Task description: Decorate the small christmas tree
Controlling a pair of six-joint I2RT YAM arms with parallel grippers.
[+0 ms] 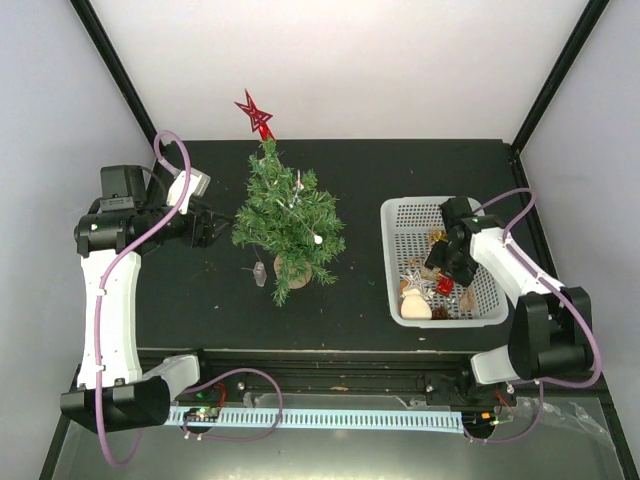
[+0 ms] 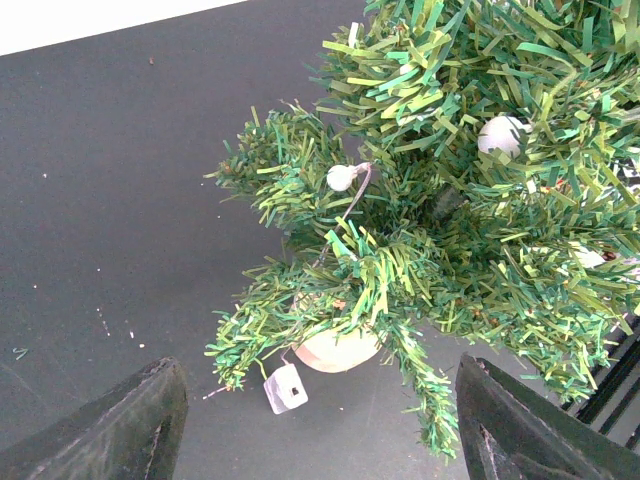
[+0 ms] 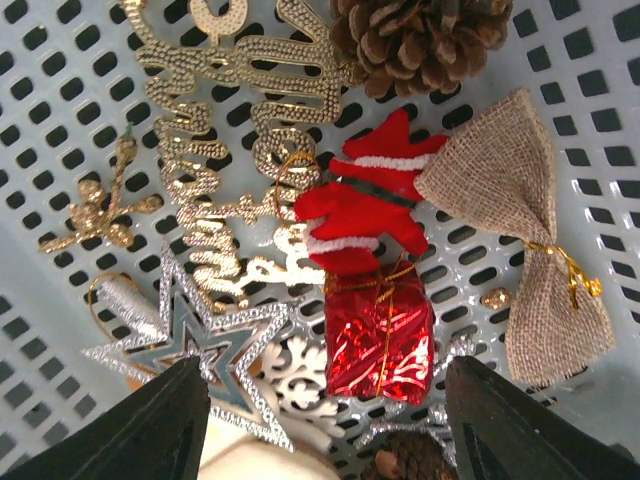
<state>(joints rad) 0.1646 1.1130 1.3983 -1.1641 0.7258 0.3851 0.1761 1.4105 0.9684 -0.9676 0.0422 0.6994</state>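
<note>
small christmas tree (image 1: 288, 215) upright mid-table, red star (image 1: 255, 113) on top | your left gripper (image 2: 320, 390) fingers spread, empty, beside tree | your right gripper (image 3: 328, 400) fingers spread, empty, over red gift ornament (image 3: 380, 335) in white basket (image 1: 390, 260)

White arms (image 1: 105, 300) carry black joints (image 1: 100, 235), black left hand (image 1: 214, 229), black right hand (image 1: 452, 264), lilac cables (image 1: 171, 139).
</note>
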